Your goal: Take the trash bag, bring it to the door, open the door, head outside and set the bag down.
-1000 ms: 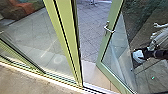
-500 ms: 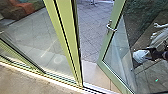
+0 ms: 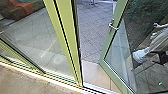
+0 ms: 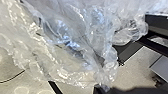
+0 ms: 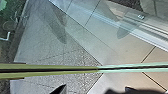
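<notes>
The green-framed glass door (image 3: 107, 52) stands ajar over the paving, its metal handle (image 3: 113, 26) on the frame. At the right edge of the head view my right gripper (image 3: 153, 57) is a dark forked shape over the glass, open. In the right wrist view the door's frame edge (image 5: 97, 69) runs across, with my right gripper (image 5: 95, 89) beside it, its dark tips wide apart. The clear, crinkled trash bag (image 4: 70, 50) hangs large in the left wrist view, bunched at my left gripper (image 4: 101, 87), which is shut on it.
A thick green post (image 3: 67, 37) and fixed glass panels stand left of the doorway. A low sill (image 3: 45, 75) runs along the floor. Paving (image 3: 92, 32) lies outside. Behind the door glass, my own white right arm is visible.
The door has swung a little farther open, its handle moving right. My right gripper has shifted right with it. The post and sill have kept their place.
</notes>
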{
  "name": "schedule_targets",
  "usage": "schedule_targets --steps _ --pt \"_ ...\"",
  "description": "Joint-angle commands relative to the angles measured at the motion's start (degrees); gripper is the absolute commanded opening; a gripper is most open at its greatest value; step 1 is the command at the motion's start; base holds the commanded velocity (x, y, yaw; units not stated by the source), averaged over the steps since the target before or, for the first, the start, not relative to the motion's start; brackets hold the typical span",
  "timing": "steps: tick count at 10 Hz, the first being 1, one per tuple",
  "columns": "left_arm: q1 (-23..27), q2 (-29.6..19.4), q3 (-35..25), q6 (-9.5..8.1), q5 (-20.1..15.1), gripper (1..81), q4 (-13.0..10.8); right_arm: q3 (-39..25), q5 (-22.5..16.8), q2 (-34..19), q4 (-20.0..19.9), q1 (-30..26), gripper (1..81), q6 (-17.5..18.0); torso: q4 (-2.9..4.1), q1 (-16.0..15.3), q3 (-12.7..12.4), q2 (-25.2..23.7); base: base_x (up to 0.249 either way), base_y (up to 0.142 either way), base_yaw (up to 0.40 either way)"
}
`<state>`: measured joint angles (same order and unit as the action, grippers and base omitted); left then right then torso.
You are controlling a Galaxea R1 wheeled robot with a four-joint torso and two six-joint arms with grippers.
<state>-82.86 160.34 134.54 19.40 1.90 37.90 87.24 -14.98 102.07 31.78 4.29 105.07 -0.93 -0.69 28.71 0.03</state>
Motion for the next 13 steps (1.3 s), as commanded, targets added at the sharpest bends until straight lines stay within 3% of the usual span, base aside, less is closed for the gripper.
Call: schedule_targets --steps 1,8,13 --pt "-1.39 -0.55 -0.85 0.12 -5.86 1.0 -0.02 3.02 -1.01 -5.62 -1.46 -6.35 81.1 2.86 0.00 0.00 0.00 -0.03 0.000 0.000 0.000" --pt "-1.39 -0.45 -1.11 0.12 -5.86 1.0 -0.02 3.19 1.00 -11.24 -1.46 -4.95 81.1 2.86 0.02 0.00 0.00 -0.03 0.000 0.000 0.000" --pt "-1.48 -0.63 -1.47 0.12 -5.77 1.0 -0.02 3.37 2.33 -11.42 -1.46 -3.62 81.1 3.03 0.02 0.00 0.00 -0.03 0.000 0.000 0.000"
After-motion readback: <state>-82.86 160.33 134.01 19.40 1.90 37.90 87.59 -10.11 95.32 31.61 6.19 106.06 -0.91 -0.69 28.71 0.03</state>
